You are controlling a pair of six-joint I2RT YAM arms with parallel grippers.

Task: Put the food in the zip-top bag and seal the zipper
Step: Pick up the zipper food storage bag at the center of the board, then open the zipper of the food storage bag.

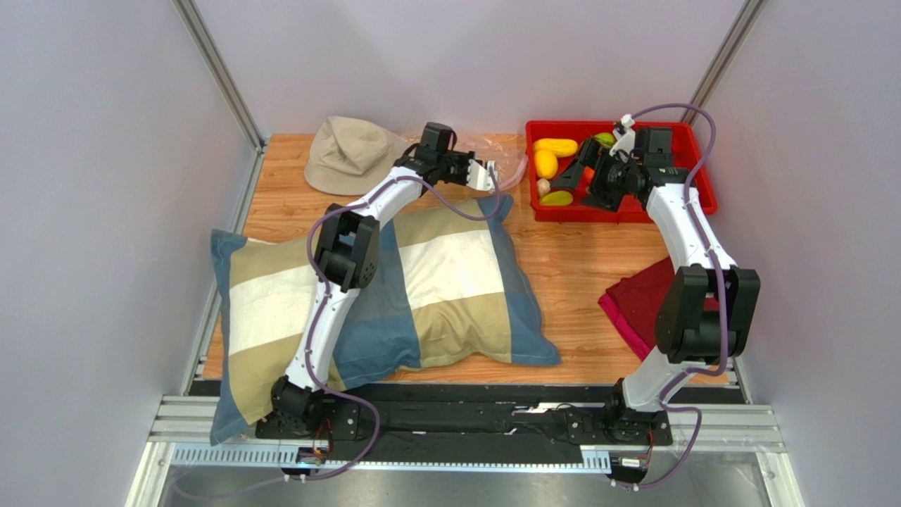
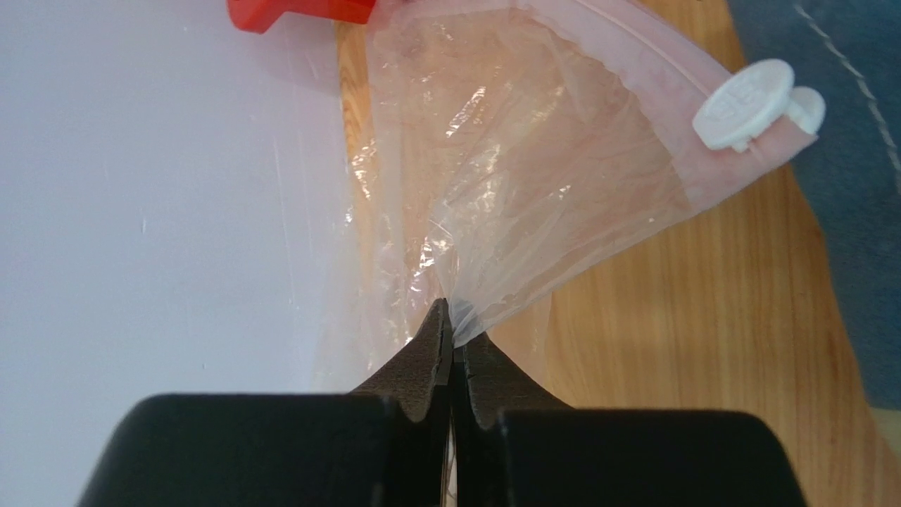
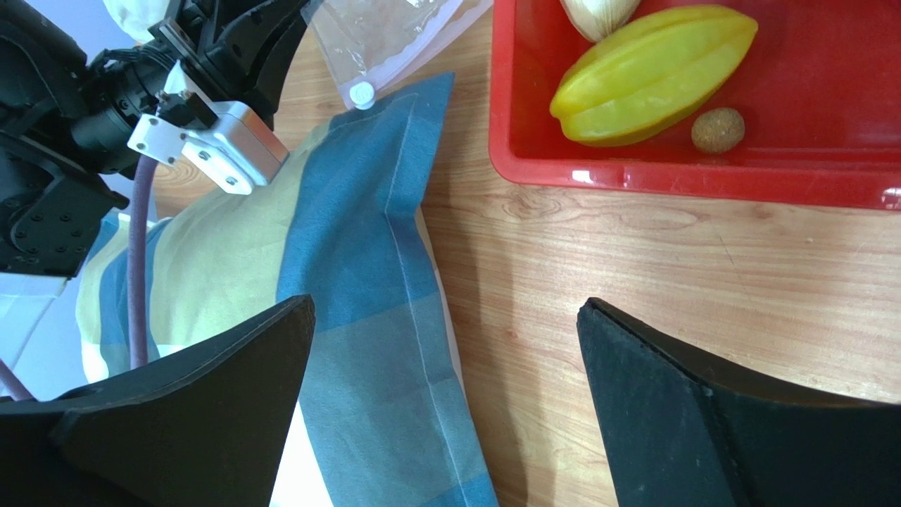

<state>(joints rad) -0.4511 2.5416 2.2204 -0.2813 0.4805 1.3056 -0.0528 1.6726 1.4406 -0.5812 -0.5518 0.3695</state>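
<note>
The clear zip-top bag [image 2: 529, 158] lies on the wood at the back, between the hat and the tray, and also shows in the top view [image 1: 510, 158]. My left gripper [image 2: 455, 317] is shut on a pinch of the bag's film, well short of the mouth. The pink zipper [image 2: 677, 85] curves along the mouth and carries a white slider [image 2: 746, 100]. The food sits in the red tray [image 3: 687, 174]: a yellow ridged fruit [image 3: 656, 69], a small tan ball [image 3: 719, 129], and yellow pieces [image 1: 555, 148]. My right gripper [image 3: 446, 304] is open and empty, over the tray.
A beige hat [image 1: 354, 153] rests at the back left. A large blue, tan and white pillow [image 1: 423, 285] covers the table's left half, its corner close to the bag. A dark red cloth [image 1: 640, 301] lies at the right by the right arm.
</note>
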